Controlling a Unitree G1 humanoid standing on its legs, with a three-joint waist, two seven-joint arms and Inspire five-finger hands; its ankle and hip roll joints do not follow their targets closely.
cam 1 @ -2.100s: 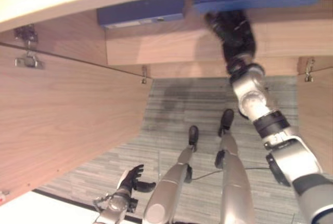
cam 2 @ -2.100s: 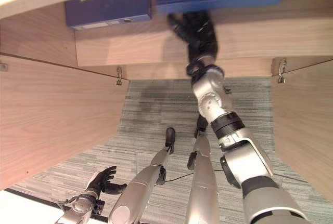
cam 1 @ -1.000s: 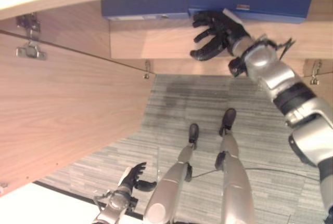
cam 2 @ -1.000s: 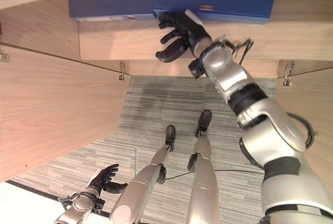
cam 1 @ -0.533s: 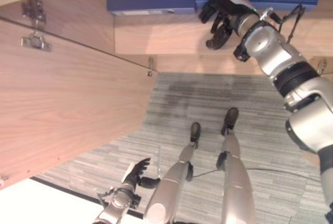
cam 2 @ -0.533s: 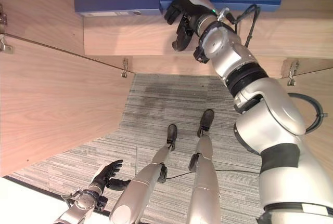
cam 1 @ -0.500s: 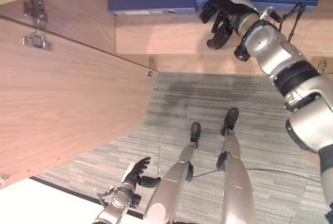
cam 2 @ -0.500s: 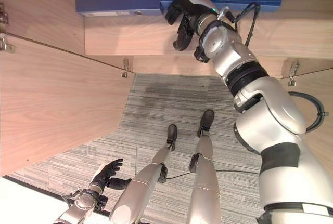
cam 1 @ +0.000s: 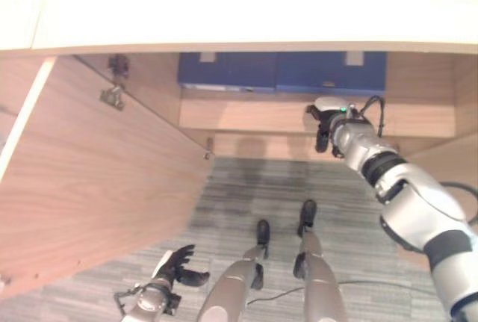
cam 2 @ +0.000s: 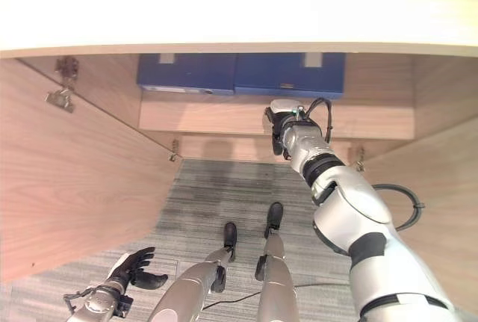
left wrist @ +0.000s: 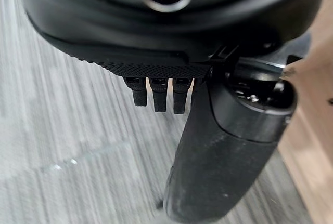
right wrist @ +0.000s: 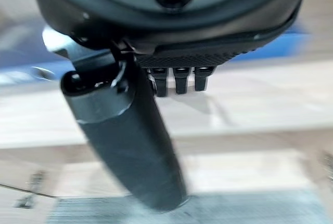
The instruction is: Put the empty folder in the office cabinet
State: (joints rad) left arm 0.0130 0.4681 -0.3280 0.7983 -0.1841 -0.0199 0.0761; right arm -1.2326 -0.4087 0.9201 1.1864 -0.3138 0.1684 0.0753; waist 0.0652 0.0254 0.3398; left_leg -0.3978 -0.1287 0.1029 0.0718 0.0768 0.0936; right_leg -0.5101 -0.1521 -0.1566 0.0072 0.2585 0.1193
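- Your right hand (cam 2: 280, 129) sits just in front of the pale wooden cabinet shelf (cam 2: 224, 119), holding nothing; in the right wrist view (right wrist: 177, 78) its fingers read as loosely bent, with the thumb standing out and nothing between them.
- The two flat dark blue folders (cam 2: 239, 74) lie side by side on that shelf, inside the light wooden office cabinet (cam 2: 373, 90). I cannot tell which of the two is the empty one.
- The relation that matters: from your right hand, the right-hand blue folder (cam 1: 331, 72) lies at about 12 o'clock, near but apart, deeper in the cabinet. Its long axis runs 9 to 3 o'clock, along the shelf edge.
- The left-hand blue folder (cam 1: 226, 72) is at about 10 o'clock from that hand, touching or just beside its neighbour.
- Your right hand is far the nearer one. Your left hand (cam 1: 173, 268) hangs low at 7 o'clock over the grey striped carpet floor (cam 1: 246, 195), fingers spread and empty, well apart from the shelf.
- The open wooden cabinet door (cam 1: 97, 180) stands at 9 o'clock, clear of both hands.
- Judging from how things lie, the folder is already placed, and what remains is clearing the arm from the opening.
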